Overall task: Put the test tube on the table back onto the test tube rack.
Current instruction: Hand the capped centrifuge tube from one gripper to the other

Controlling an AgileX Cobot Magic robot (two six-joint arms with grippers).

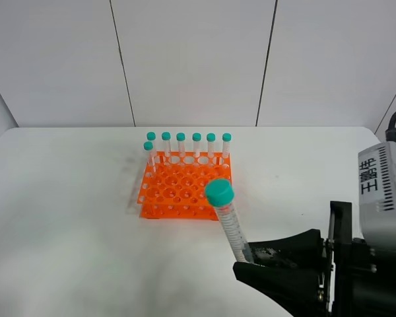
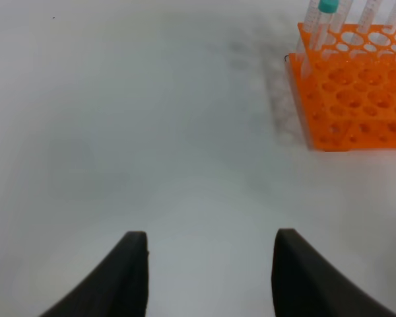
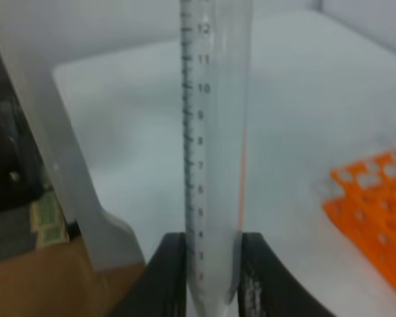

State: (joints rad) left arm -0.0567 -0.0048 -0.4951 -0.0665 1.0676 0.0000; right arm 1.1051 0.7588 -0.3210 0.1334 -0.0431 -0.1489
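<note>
My right gripper [image 1: 247, 259] is shut on the lower end of the test tube [image 1: 228, 222], a clear graduated tube with a teal cap, held nearly upright in the air in front of the orange test tube rack [image 1: 185, 188]. The right wrist view shows the tube [image 3: 214, 132] pinched between the two black fingers [image 3: 168, 271], with a corner of the rack [image 3: 376, 211] behind it. Several teal-capped tubes [image 1: 196, 145] stand along the rack's back row. My left gripper [image 2: 210, 264] is open and empty above the white table [image 2: 119, 132], the rack [image 2: 356, 99] off to one side.
The white table [image 1: 59, 218] ends in rounded corners at the back, against a pale panelled wall. The right arm's black body and a grey box [image 1: 383, 198] fill the near right corner.
</note>
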